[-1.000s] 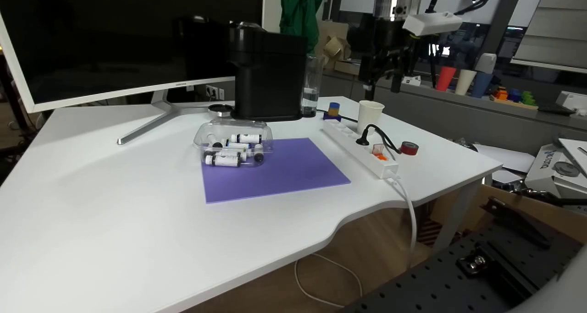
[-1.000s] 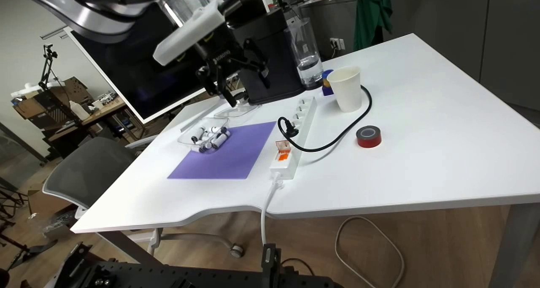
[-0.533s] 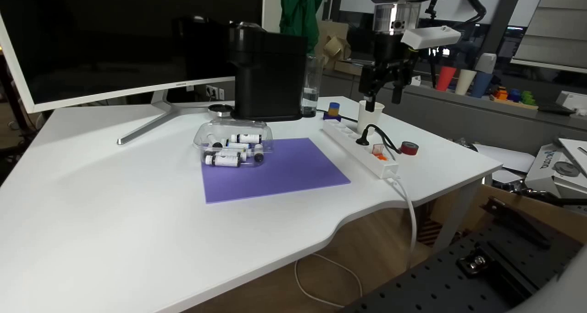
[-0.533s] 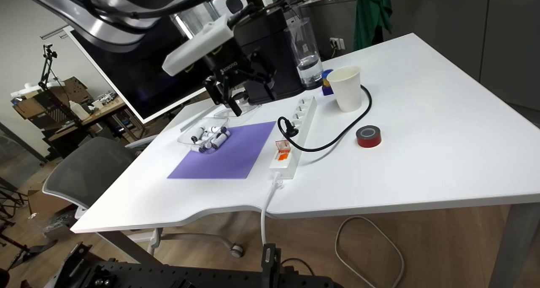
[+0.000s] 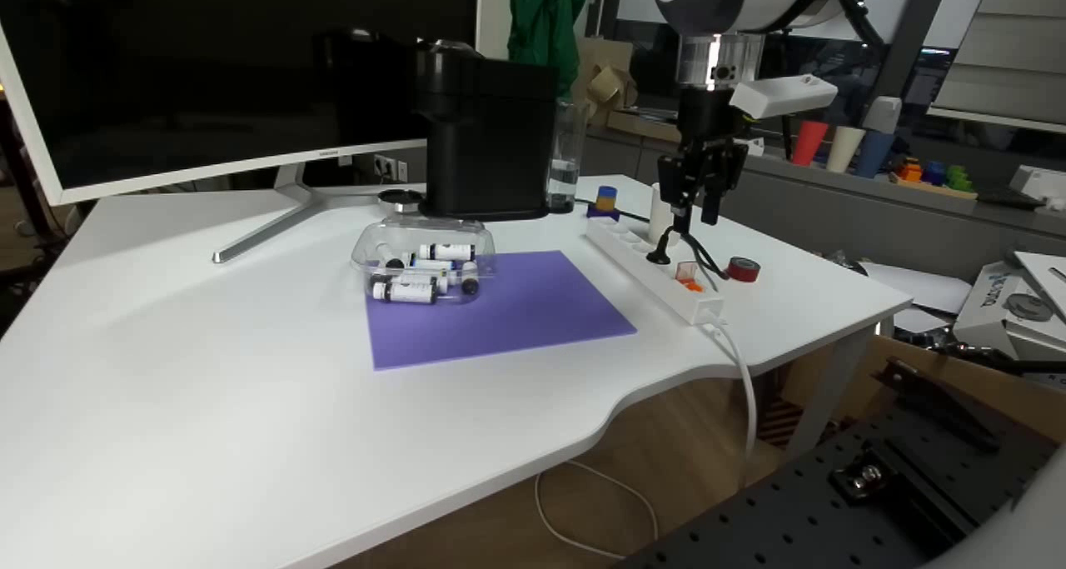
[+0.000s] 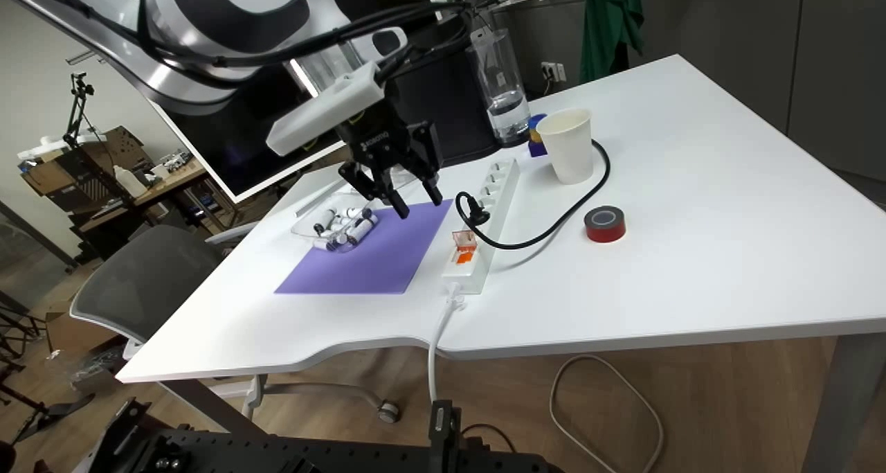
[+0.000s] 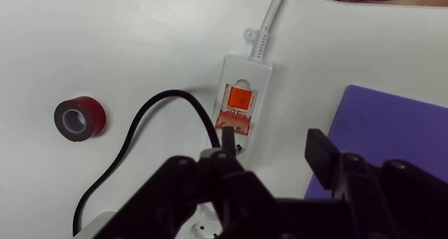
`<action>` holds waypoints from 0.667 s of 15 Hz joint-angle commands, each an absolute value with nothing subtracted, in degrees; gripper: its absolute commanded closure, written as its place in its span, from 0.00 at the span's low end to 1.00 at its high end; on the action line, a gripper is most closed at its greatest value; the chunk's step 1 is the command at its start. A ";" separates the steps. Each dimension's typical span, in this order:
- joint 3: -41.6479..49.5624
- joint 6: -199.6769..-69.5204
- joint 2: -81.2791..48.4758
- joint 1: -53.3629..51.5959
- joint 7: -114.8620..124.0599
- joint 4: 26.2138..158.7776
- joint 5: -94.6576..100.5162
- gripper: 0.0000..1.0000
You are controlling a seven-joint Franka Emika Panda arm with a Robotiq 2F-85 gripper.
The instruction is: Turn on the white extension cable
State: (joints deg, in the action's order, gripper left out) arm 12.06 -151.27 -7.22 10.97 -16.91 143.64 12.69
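Lying below the jaws is the white extension cable (image 5: 654, 276); jaws parted.

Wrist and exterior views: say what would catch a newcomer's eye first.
Probably the orange switch at the corded end of the white extension cable, vivid in the wrist view. Next, the purple mat lying beside that cable on the white table. Third, the open black pincer hanging above the table.
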 commanded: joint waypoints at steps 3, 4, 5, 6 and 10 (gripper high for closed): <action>12.64 -154.99 -8.48 11.68 -16.34 146.36 15.07 0.88; 12.72 -156.00 -9.19 11.95 -16.80 146.42 14.81 0.95; 12.81 -156.72 -9.91 12.15 -16.97 146.32 14.50 0.99; 12.96 -157.90 -10.95 12.39 -17.02 146.02 14.45 1.00; 12.47 -160.70 -14.74 13.64 -18.56 144.64 13.28 1.00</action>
